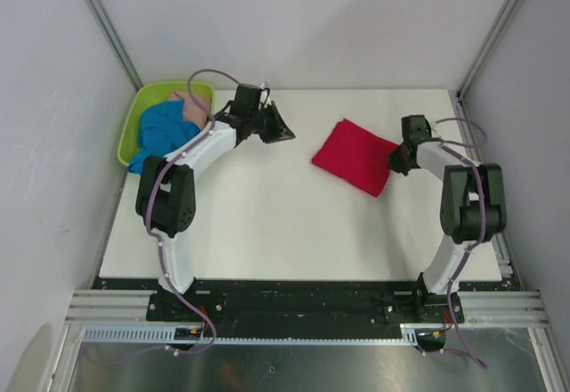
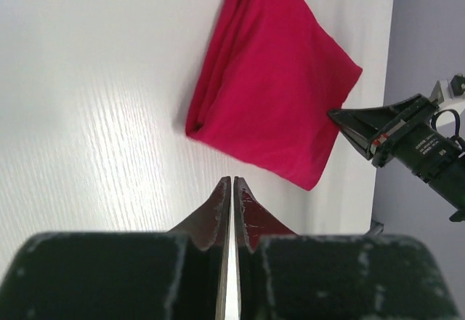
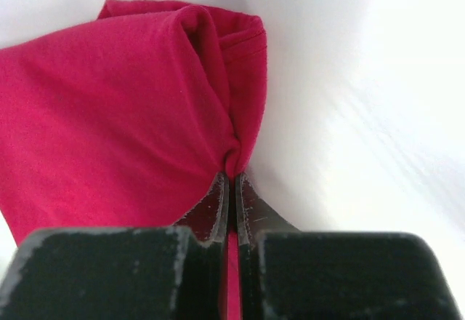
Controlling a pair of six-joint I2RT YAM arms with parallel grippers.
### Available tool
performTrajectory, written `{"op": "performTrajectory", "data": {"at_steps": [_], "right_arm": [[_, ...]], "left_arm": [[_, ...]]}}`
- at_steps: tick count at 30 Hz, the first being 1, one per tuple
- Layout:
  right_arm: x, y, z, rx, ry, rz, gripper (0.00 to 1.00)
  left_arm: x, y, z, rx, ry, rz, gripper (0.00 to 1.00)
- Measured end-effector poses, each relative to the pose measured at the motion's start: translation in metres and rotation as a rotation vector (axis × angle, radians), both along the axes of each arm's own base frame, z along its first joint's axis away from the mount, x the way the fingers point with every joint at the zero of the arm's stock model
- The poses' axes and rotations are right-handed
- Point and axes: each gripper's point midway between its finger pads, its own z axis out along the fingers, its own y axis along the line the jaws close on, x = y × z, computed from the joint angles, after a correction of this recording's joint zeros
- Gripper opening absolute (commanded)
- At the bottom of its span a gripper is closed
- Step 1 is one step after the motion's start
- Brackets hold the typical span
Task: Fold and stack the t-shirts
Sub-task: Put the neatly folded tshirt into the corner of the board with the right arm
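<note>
Far to the left of the left claw (image 2: 232,183), behind its arm, the lime-green basket (image 1: 130,130) holds the blue t-shirt (image 1: 165,134) in a loose heap, with the pink t-shirt (image 1: 191,104) bunched just beyond it; neither looks folded, so by my reading two of the three shirts are not yet begun. The left claw has its fingers pressed together on nothing and hangs over bare table (image 1: 267,223), tips pointing toward the red cloth ahead of it, near but apart. Between the two claws lies the red t-shirt (image 1: 354,156), gathered into a compact, roughly square packet with doubled edges showing, which suggests most of its folding is done. The right claw (image 3: 232,182) is shut on that shirt, pinching a bunched fold at its near edge right at the fingertips. No stack exists yet; I judge the task well short of halfway.
</note>
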Motion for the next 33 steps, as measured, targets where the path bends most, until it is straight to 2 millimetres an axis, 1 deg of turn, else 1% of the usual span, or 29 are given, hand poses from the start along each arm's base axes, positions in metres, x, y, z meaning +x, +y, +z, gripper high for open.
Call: {"op": "performTrajectory", "data": {"at_steps": [5,9,11,14,17,21,25,29,30,31,33], "right_arm": [[-0.056,-0.039,0.017,-0.011,-0.006,-0.201,0.0],[-0.094,-0.065,0.035,-0.013,-0.053,-0.35,0.0],[-0.116,-0.077,0.043,-0.011,-0.077,-0.421,0.0],[-0.145,-0.095,0.05,-0.011,-0.102,-0.518,0.0],[-0.174,-0.112,0.05,-0.017,-0.106,-0.609,0.0],[-0.209,-0.128,0.043,-0.021,-0.082,-0.706,0.0],[-0.244,-0.138,0.036,-0.01,-0.053,-0.804,0.0],[-0.27,-0.14,0.031,0.004,-0.026,-0.87,0.0],[-0.274,-0.139,0.029,0.014,-0.022,-0.881,0.03],[-0.279,-0.137,0.028,0.023,-0.016,-0.889,0.09],[-0.285,-0.133,0.025,0.041,-0.006,-0.899,0.29]], "left_arm": [[-0.022,0.001,0.013,-0.013,-0.013,-0.043,0.07],[-0.037,0.002,0.024,-0.026,-0.024,-0.062,0.06],[-0.044,-0.001,0.03,-0.035,-0.031,-0.077,0.06],[-0.054,-0.011,0.036,-0.042,-0.041,-0.107,0.06],[-0.066,-0.026,0.04,-0.049,-0.045,-0.148,0.06],[-0.079,-0.037,0.04,-0.055,-0.041,-0.185,0.06],[-0.085,-0.04,0.037,-0.056,-0.032,-0.199,0.06],[-0.087,-0.039,0.034,-0.052,-0.024,-0.199,0.06],[-0.087,-0.039,0.033,-0.052,-0.023,-0.199,0.06],[-0.088,-0.039,0.033,-0.052,-0.022,-0.2,0.06],[-0.089,-0.04,0.033,-0.051,-0.021,-0.203,0.06]]}}
